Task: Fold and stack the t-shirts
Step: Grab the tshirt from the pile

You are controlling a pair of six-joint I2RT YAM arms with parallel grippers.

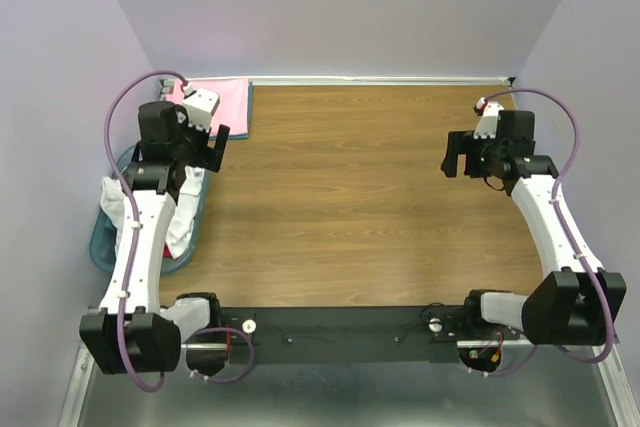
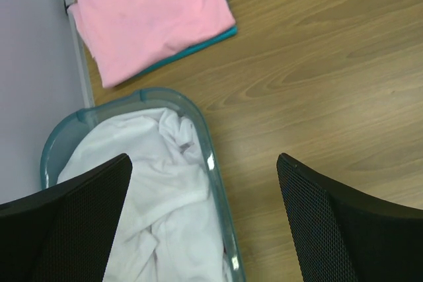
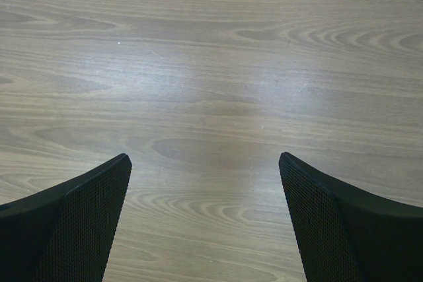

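A light pink t-shirt (image 1: 228, 101) lies folded flat at the table's far left corner; in the left wrist view (image 2: 152, 18) a teal layer shows under its edge. A white t-shirt (image 2: 155, 189) lies crumpled in the teal basket (image 2: 211, 163), also seen from above (image 1: 183, 219). The magenta-red shirt is not clearly in view. My left gripper (image 1: 222, 150) is open and empty, hovering over the basket's right rim (image 2: 203, 163). My right gripper (image 1: 455, 155) is open and empty above bare wood at the right (image 3: 205, 160).
The teal basket (image 1: 100, 242) stands off the table's left edge beside the left arm. Lilac walls close the back and both sides. A black rail with the arm bases runs along the near edge (image 1: 340, 332).
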